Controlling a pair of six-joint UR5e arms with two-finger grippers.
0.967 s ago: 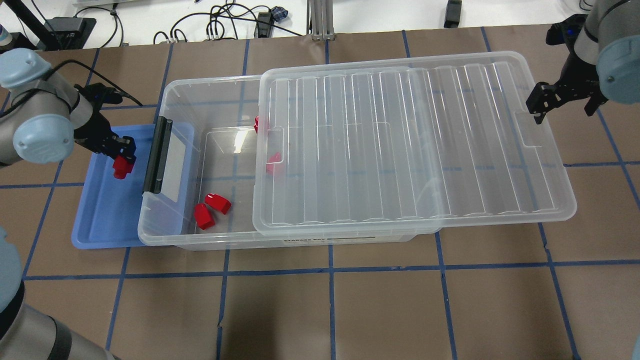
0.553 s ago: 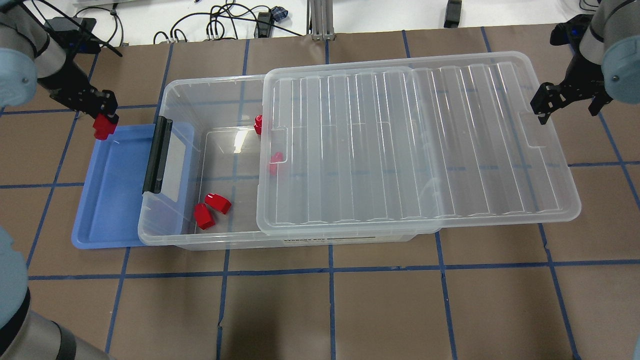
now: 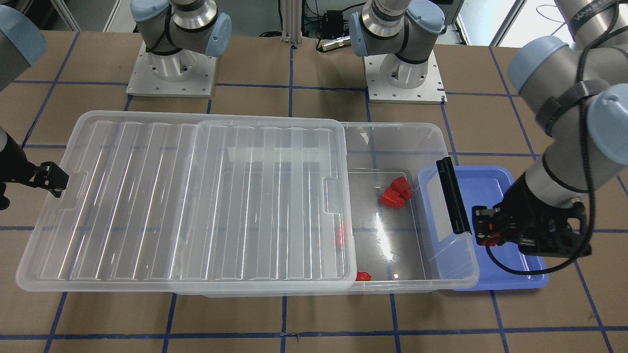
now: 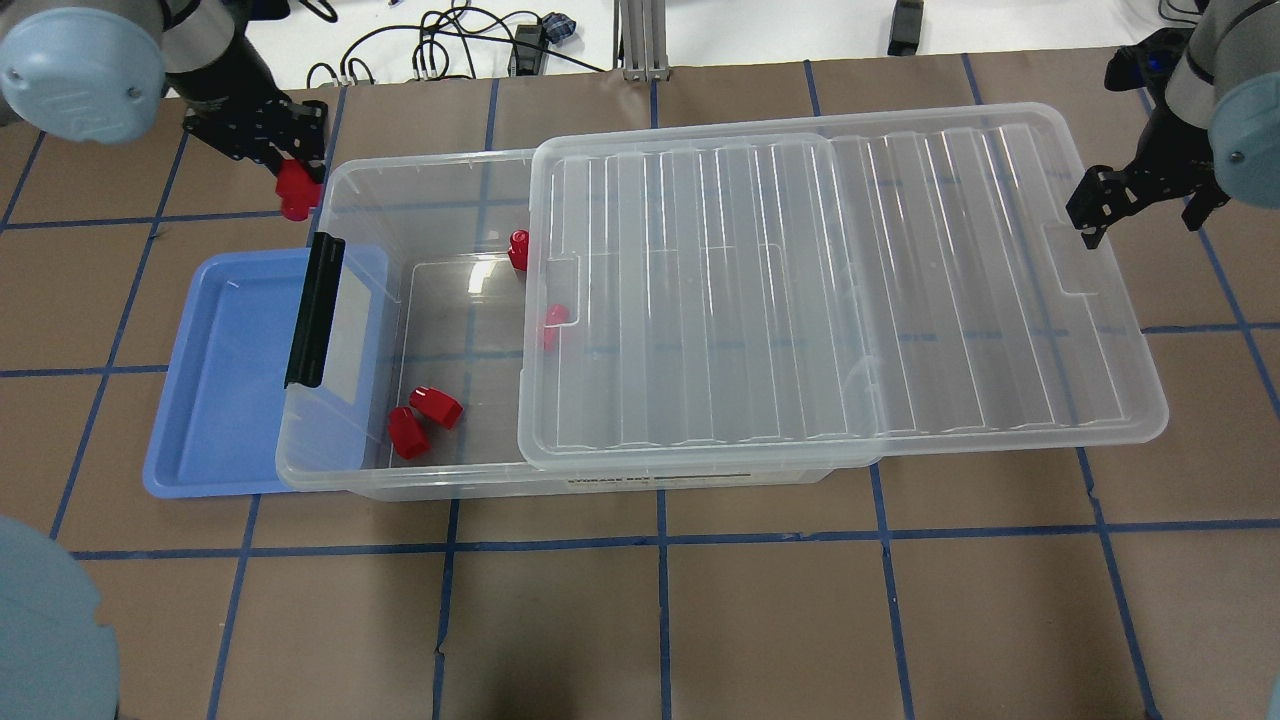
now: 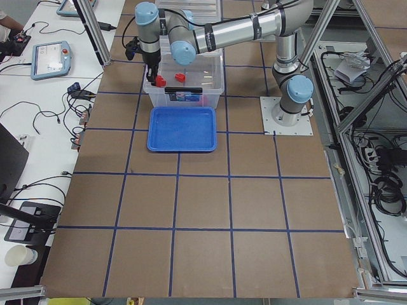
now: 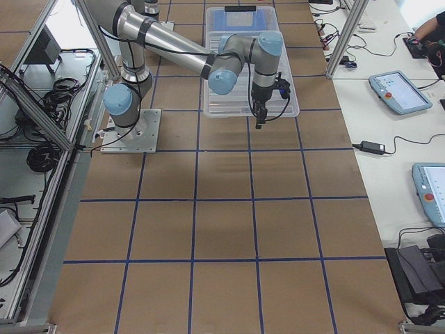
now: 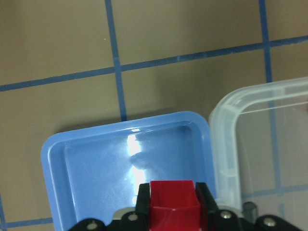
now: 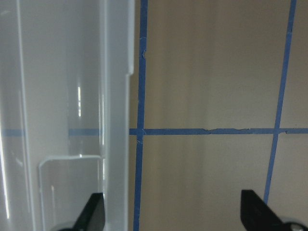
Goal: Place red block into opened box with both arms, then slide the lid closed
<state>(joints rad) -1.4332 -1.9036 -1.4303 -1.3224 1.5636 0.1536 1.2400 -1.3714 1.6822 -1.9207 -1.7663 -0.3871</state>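
My left gripper is shut on a red block and hangs raised by the far left corner of the clear box. In the left wrist view the red block sits between the fingers, above the blue tray and beside the box corner. The ribbed lid covers the box's right part and overhangs its right end; the left part is open. Several red blocks lie inside. My right gripper is open at the lid's right end, gripping nothing.
A blue tray lies beside the box's left end, below the black latch bar. Cables and a metal post sit beyond the table's far edge. Both arm bases stand on the robot's side.
My left gripper rose from the blue tray with the red block and moved away to the box's far left corner. The lid slid slightly right, and the right gripper shifted with it.
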